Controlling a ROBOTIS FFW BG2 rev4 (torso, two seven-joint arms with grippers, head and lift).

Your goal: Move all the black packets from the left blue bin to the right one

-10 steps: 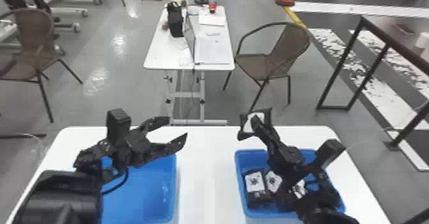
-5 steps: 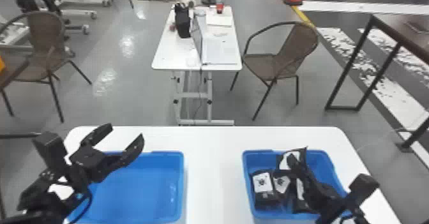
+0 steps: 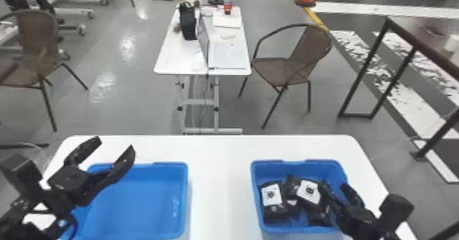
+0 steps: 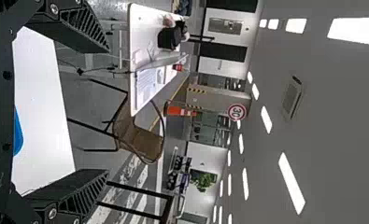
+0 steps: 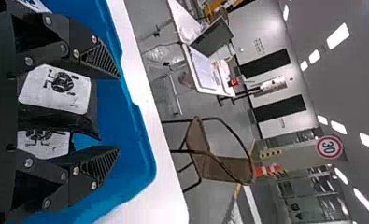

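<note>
The packets are lying in the right bin, my right gripper spreading its fingers over them; my left gripper is hanging open near the left bin. I'm likely finishing — needing only to lift clear, unsnagged.

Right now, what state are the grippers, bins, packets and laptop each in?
Left gripper, open
Right gripper, open
Left blue bin, open-topped, bare inside as far as visible
Right blue bin, open-topped, holding packets
Black packets, heaped together, some labels up
Laptop, open
</note>
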